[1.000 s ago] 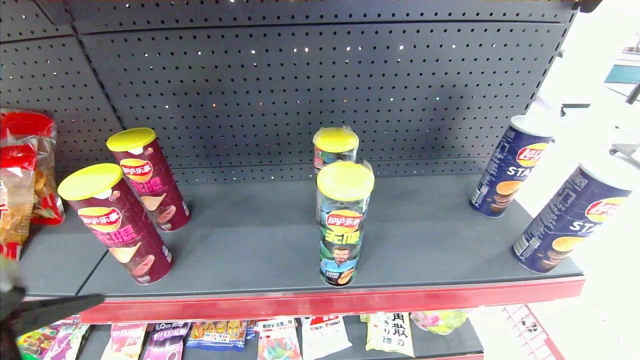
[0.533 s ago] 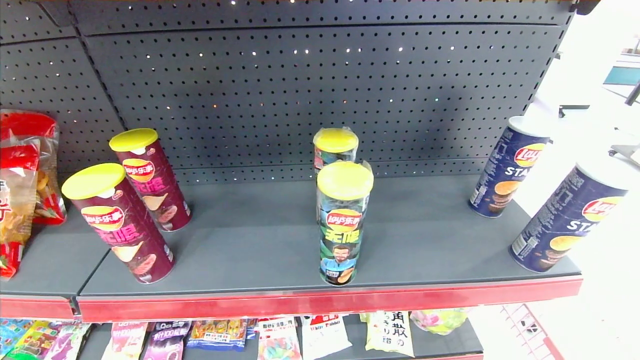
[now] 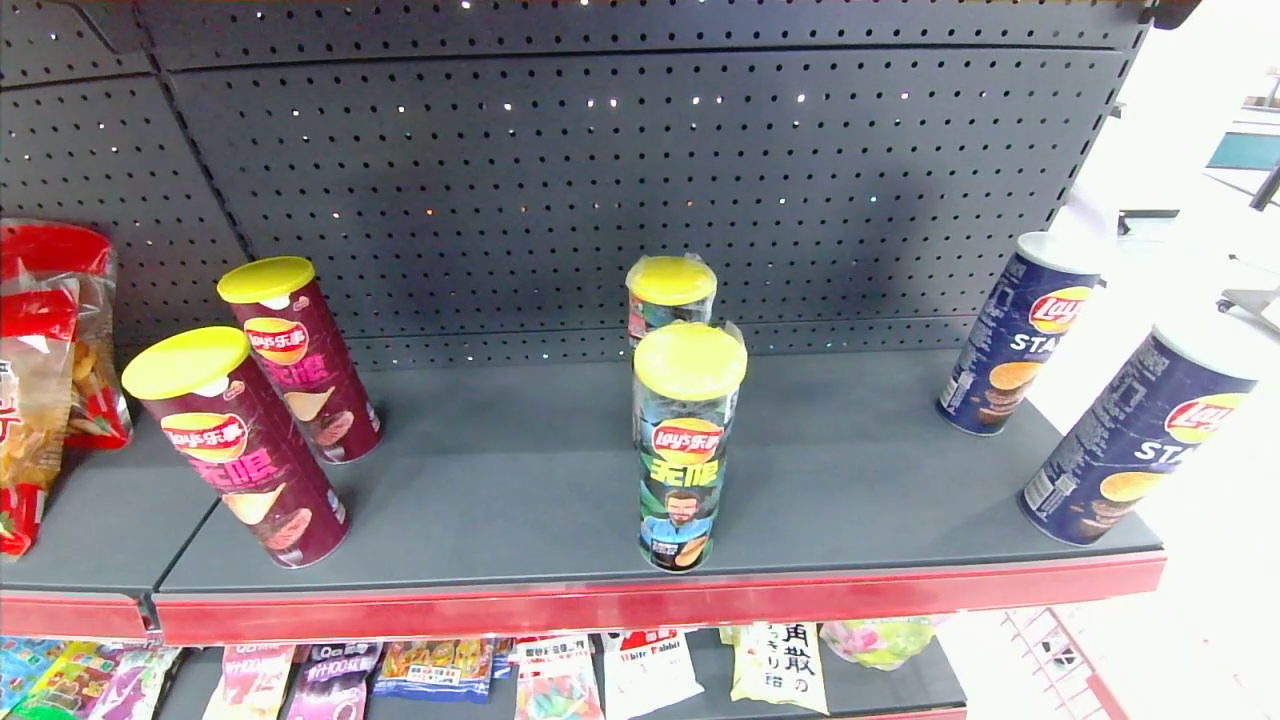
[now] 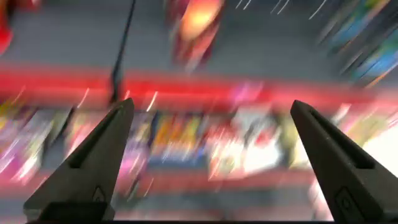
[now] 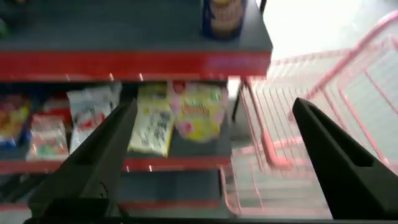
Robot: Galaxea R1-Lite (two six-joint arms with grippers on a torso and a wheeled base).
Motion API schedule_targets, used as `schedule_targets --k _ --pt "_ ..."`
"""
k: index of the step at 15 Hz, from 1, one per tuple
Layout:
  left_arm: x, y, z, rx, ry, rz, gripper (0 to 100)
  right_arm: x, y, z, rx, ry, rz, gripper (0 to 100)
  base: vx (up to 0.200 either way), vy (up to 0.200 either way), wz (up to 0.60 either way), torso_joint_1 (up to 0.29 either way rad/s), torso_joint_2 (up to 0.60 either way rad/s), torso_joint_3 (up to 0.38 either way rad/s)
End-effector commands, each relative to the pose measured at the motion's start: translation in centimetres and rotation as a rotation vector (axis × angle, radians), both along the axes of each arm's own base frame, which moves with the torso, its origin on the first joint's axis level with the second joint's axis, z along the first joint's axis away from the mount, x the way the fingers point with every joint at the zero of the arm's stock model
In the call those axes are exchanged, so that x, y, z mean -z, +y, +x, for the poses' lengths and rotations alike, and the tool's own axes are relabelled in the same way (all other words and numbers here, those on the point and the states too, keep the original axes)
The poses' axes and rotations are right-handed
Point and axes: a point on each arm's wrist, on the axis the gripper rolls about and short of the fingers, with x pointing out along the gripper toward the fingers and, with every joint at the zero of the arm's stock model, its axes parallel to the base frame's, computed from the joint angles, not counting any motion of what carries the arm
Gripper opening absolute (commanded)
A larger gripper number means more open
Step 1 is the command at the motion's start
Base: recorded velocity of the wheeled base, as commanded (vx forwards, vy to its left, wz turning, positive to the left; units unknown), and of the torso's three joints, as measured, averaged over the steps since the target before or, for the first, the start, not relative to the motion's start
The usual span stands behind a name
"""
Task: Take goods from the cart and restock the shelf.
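On the grey shelf (image 3: pixel 520 500) stand two maroon chip cans (image 3: pixel 240 450) at the left, two green-blue cans (image 3: pixel 685 450) in the middle and two navy cans (image 3: pixel 1130 440) at the right. My left gripper (image 4: pixel 211 107) is open with nothing between its fingers, facing the red shelf edge (image 4: pixel 205 90) and the blurred snack packs under it. My right gripper (image 5: pixel 214 106) is open and empty too, lower down in front of the bottom shelf packs (image 5: pixel 155 121). The pink wire cart (image 5: pixel 311 124) lies just beside it, and a navy can (image 5: pixel 224 15) stands above.
Red snack bags (image 3: pixel 45 350) crowd the shelf's far left. Small packs (image 3: pixel 640 670) line the shelf below. A corner of the pink cart (image 3: pixel 1050 650) shows at the lower right. Bare shelf lies between the can groups. The pegboard back (image 3: pixel 600 200) closes off the rear.
A dark arm that showed at the head view's lower left one second ago has dropped out of that view. The cans have not moved.
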Motion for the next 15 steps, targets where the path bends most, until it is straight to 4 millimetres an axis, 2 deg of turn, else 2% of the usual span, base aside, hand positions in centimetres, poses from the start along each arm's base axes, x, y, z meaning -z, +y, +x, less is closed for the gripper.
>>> schedule_targets --k 1,3,4,6,8,11,15 --pt "2.2 -0.3 0.7 0.056 0.034 0.073 100 1.6 0.2 0.8 -0.07 -0.023 0.029 100 0.0 0.0 0.0 0.0 0.0 0.0" --pt "2.3 -0.3 0.7 0.037 0.016 0.199 100 1.6 0.3 0.8 -0.083 -0.022 0.002 100 0.0 0.0 0.0 0.0 0.0 0.0" --pt "2.3 -0.3 0.9 -0.052 0.05 0.217 100 1.8 0.3 0.8 -0.08 -0.028 0.018 100 0.0 0.0 0.0 0.0 0.0 0.0" --pt "2.2 -0.6 1.1 -0.245 0.112 0.188 100 2.4 0.4 0.9 -0.119 0.01 0.023 100 0.0 0.0 0.0 0.0 0.0 0.0" --pt "2.3 -0.7 1.0 -0.3 0.106 0.18 100 2.4 0.2 0.9 -0.038 0.01 0.033 100 0.0 0.0 0.0 0.0 0.0 0.0" --pt "2.4 -0.9 0.2 -0.108 -0.011 0.174 100 2.3 0.3 1.0 0.008 0.034 0.027 100 0.0 0.0 0.0 0.0 0.0 0.0" --pt "3.3 -0.8 0.2 -0.127 -0.033 0.192 100 2.5 0.4 0.5 0.056 -0.035 0.029 100 0.0 0.0 0.0 0.0 0.0 0.0"
